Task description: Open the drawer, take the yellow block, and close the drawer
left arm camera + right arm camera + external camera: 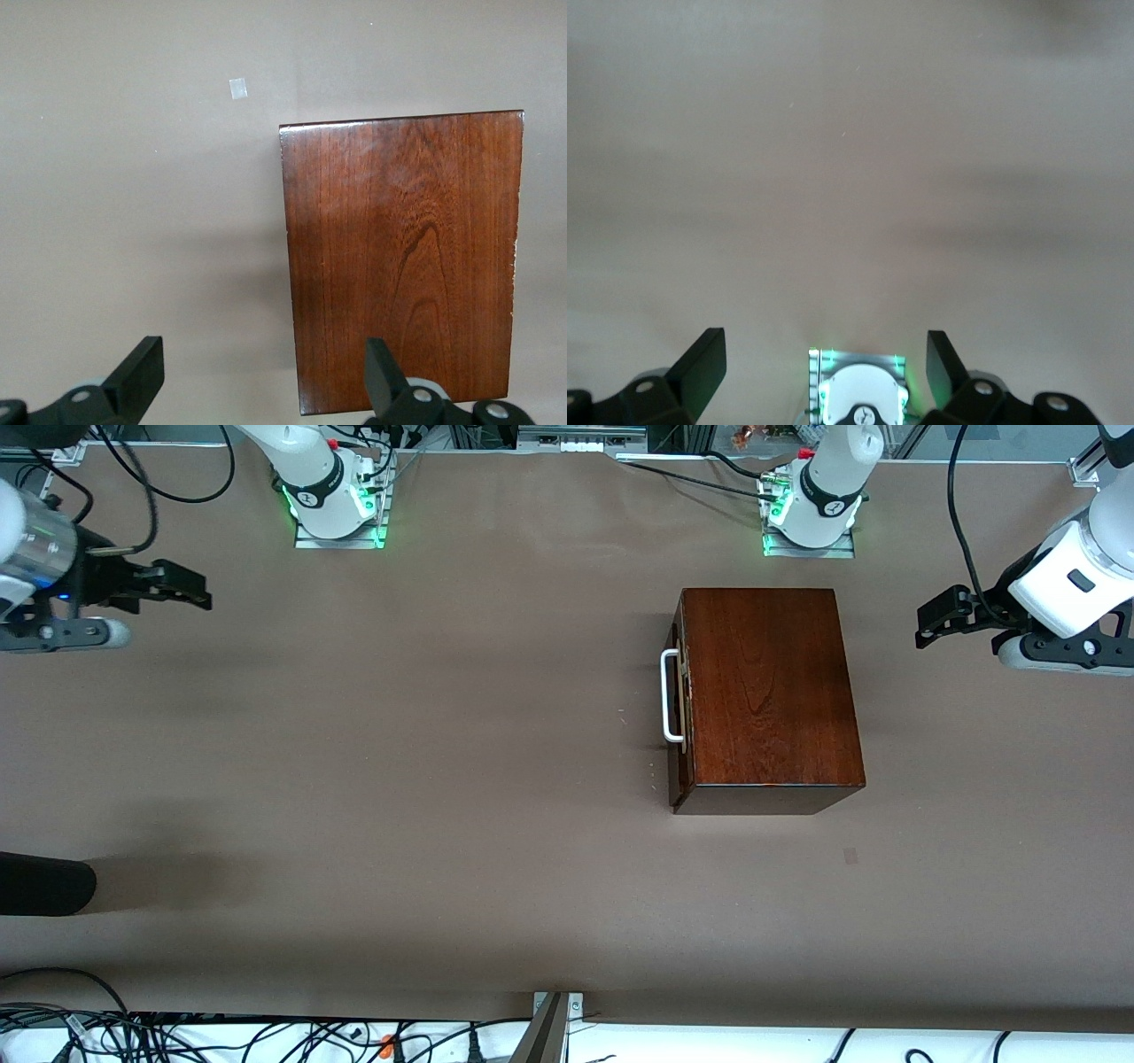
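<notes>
A glossy dark wooden box (766, 691) stands on the table, and in the left wrist view only its top (403, 257) shows. The drawer (680, 691) is pushed fully in, its white loop handle (669, 695) facing the right arm's end of the table. The yellow block is hidden. My left gripper (941, 618) hangs open and empty in the air beside the box, toward the left arm's end; the wrist view has it (263, 372) over the box's edge. My right gripper (182, 589) waits open and empty over bare table at the right arm's end (826, 363).
A small pale tape patch (850, 856) lies on the table nearer the front camera than the box. A dark rounded object (44, 886) juts in at the right arm's end. The arm bases (337, 505) (811, 514) stand along the table's back edge. Cables (177, 1036) run along the front edge.
</notes>
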Controlling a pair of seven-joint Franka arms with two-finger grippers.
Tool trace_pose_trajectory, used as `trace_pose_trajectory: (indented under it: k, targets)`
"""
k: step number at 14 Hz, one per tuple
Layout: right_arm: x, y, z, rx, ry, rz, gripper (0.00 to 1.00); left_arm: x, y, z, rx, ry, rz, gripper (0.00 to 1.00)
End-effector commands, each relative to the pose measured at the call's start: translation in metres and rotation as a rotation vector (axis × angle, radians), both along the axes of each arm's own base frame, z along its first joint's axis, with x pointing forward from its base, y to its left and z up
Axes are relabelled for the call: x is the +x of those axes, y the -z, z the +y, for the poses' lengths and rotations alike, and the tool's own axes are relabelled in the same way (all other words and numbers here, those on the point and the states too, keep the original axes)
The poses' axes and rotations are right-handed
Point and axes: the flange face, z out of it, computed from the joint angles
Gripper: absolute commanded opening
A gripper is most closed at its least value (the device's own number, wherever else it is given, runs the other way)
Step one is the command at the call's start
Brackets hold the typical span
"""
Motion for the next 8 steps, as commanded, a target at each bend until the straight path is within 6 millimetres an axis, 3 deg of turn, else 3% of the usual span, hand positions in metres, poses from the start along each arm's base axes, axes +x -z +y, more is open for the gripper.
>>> trace_pose_trajectory:
  k: [1,5,8]
  targets:
    - [0.006,-0.008,-0.009,0.020,0.010,-0.050,1.00,-0.003,-0.003,-0.002,0.003,0.014,-0.009,1.00]
    - [0.013,-0.004,-0.032,0.019,0.056,-0.071,1.00,-0.002,-0.003,-0.003,0.003,0.017,-0.012,1.00]
    - [0.012,-0.007,-0.034,0.009,0.057,-0.082,1.00,-0.001,-0.003,-0.002,-0.001,0.012,-0.015,1.00]
